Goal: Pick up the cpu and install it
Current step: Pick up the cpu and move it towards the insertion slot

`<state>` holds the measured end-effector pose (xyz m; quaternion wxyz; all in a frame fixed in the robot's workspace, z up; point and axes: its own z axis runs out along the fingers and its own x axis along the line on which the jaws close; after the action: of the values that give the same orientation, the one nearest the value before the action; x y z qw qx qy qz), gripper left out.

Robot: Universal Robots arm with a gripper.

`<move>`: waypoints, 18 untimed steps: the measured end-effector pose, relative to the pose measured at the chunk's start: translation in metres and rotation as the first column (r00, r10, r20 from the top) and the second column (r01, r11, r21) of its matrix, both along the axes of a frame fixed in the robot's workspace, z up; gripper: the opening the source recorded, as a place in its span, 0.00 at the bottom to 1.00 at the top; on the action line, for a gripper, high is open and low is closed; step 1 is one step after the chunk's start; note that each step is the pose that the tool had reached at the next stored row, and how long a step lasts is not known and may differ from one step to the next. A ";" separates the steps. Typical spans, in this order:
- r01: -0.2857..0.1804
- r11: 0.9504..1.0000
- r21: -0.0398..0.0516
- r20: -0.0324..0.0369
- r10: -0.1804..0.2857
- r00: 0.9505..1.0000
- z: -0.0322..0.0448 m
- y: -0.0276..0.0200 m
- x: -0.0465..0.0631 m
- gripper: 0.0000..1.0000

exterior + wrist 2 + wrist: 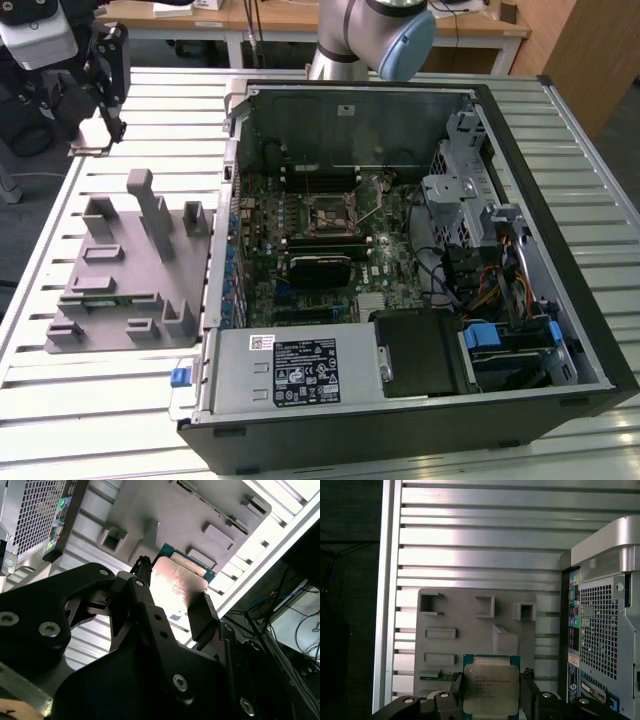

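Table [60,400]: pale metal slats, and it carries everything here.
Computer case [560,200]: it lies on its side on the right part of the table, with the side open to above.
Arm [370,40]: it comes from the far edge, behind the case.
Gray fixture plate [120,290]: it lies flat on the table, just left of the case, with small raised blocks on it.
Motherboard [300,250]: green, on the floor of the case.
Gripper [491,679]: at the far left corner, above the table and beyond the plate. The black fingers [202,612] are clenched on two opposite edges of the cpu.
Socket [330,213]: black square with metal frame, in the middle of the motherboard.
Cpu [491,692]: between the fingers, silvery top and green rim, in the air over the far part of the plate, well apart from the socket.
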<state>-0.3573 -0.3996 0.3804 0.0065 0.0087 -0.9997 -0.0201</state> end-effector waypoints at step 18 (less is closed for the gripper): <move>0.000 1.000 0.000 0.000 0.000 1.000 0.0000 0.0000 0.011 0.54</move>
<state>-0.3467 -0.3996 0.3803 0.0064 0.0087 -0.9997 -0.0201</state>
